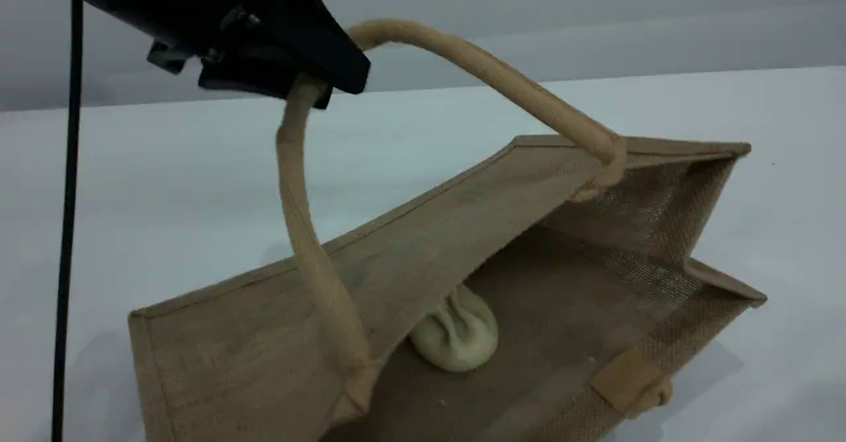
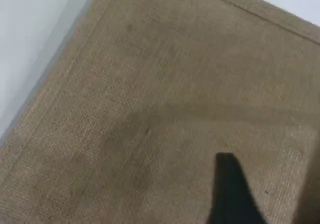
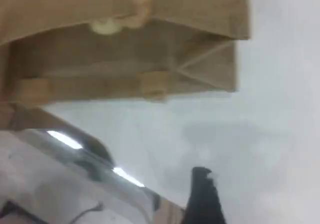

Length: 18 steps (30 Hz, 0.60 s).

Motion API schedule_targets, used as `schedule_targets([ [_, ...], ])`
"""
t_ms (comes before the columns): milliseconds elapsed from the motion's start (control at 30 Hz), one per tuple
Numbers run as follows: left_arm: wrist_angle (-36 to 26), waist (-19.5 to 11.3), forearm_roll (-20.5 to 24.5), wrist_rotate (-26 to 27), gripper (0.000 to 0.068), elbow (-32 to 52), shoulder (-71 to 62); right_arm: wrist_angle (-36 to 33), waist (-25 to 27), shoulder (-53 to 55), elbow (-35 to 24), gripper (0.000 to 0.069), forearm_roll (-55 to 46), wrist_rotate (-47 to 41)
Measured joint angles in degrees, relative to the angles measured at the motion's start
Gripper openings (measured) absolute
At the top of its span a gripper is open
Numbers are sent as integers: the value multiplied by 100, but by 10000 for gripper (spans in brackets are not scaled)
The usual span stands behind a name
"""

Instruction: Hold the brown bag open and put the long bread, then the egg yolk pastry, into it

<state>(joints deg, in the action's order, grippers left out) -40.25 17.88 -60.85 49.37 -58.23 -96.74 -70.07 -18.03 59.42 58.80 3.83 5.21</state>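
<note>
- Left gripper (image 1: 316, 92): hangs at the far left, over the top of the upper loop handle (image 1: 502, 75); the jaws clamp the loop.
- If letting go, better to lower first, easing the raised side down rather than dropping it onto the contents.
- Brown bag (image 1: 264, 336): lies on its side on the white table (image 1: 165, 178), mouth gaping to the near right, upper panel lifted like a tent by the handle; coarse tan jute, folded trim, second handle (image 1: 634, 382) tucked low at the near-right edge.
- Egg yolk pastry (image 1: 457, 337): rests inside on the bag's lower panel, just under the raised edge; pale, round, creased on top.
- Long bread: nowhere visible; probably deeper in, hidden by the panel.
- Right gripper (image 3: 202, 196): away from the mouth, jaws apart, holding nothing.
</note>
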Motion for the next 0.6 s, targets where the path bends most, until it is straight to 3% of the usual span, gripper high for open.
schedule_targets([
  [100, -147, 0, 5, -338, 446, -13, -159, 7, 0, 0, 0, 465, -353, -261],
  [233, -258, 0, 17, -564, 468, -13, -310, 7, 0, 0, 0, 465, -689, -379],
  [433, -273, 0, -1, 243, 469, -24, -252, 12, 0, -72, -5, 465, -654, -407],
  [600, -146, 0, 613, 300, 469, -24, 130, 7, 0, -537, -5, 465, -287, -417],
])
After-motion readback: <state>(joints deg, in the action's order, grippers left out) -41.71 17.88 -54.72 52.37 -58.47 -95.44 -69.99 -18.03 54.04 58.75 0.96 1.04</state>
